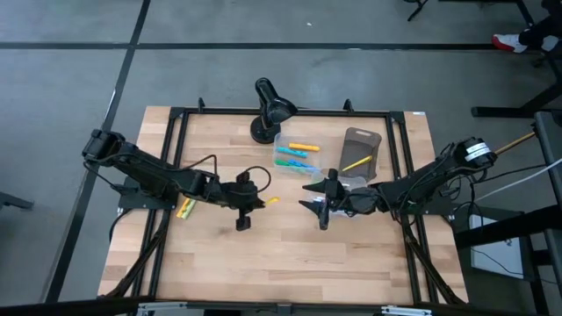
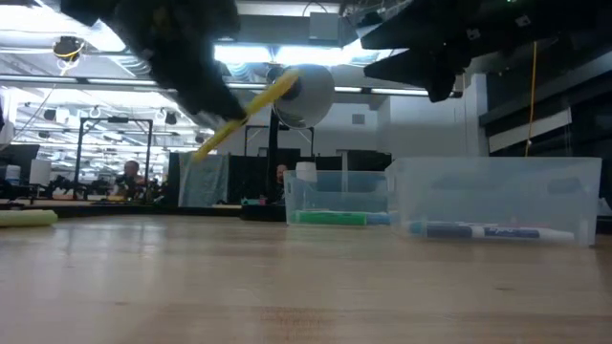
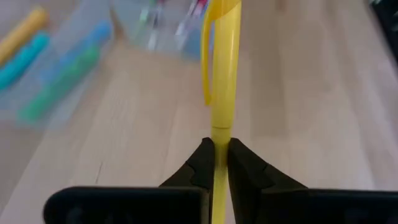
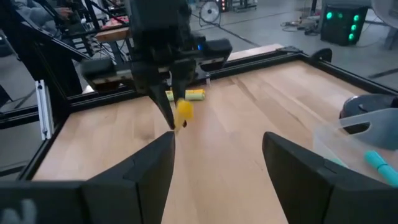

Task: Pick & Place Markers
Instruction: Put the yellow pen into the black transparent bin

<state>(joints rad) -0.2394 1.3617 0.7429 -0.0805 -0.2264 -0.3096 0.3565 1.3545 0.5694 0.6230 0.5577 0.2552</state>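
Observation:
My left gripper hangs over the middle of the table, shut on a yellow marker that shows tilted in the low view. My right gripper hovers open just right of it, fingers spread wide, touching nothing. Orange, green and blue markers lie in a clear bin at the far side. A blue-and-white marker lies in a second clear bin. One more yellow marker rests on the grey-brown tray. A yellow-green marker lies on the table under the left arm. My left gripper pinches the yellow marker's barrel between its two fingertips, behind the clipped cap. The marker runs along the fingers and sticks out forward past them. It is lifted clear of the table and tilted, cap end higher.
A black desk lamp stands at the far edge behind the bins. A black frame borders the wooden tabletop. Bare wood lies toward the near edge. The two grippers face each other closely at mid-table.

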